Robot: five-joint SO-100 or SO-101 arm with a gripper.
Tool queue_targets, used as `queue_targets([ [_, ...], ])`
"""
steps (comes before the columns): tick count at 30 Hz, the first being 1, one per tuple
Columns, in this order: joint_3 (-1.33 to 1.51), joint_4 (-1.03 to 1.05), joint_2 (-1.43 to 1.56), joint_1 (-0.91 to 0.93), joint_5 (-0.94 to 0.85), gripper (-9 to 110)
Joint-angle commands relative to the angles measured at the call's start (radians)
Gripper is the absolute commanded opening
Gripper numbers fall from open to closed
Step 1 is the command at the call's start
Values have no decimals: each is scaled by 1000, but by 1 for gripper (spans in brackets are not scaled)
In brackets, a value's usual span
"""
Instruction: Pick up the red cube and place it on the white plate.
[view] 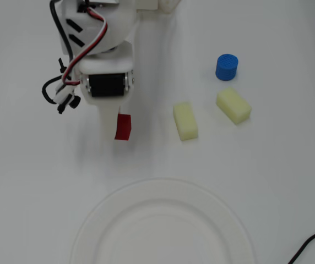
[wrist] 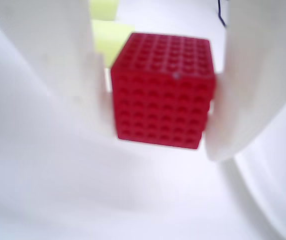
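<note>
The red cube (view: 124,127) sits just below the arm's white gripper (view: 120,122) in the overhead view, left of centre and above the white plate (view: 91,231). Seen from the wrist, the ridged red cube (wrist: 163,90) fills the gap between the two white fingers, and both press against its sides. The gripper (wrist: 163,142) is shut on the cube. The cube looks slightly tilted from overhead. The plate's rim (wrist: 278,200) curves along the lower right of the wrist view.
Two pale yellow blocks (view: 185,121) (view: 233,105) lie right of the cube, with a blue cylinder (view: 227,66) beyond them. A black cable (view: 311,245) enters at the lower right corner. The yellow blocks (wrist: 110,37) show behind the cube in the wrist view.
</note>
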Motion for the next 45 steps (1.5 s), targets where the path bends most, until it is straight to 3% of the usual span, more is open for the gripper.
queue_targets([
  [1,178,-219,276,-43,-15,0],
  [9,515,-611,509,-178,-94,0],
  [17,495,-790,299,-230,-126,0],
  [39,-112,-706,-301,-183,-37,1],
  [45,-118,-624,-287,-181,35,11],
])
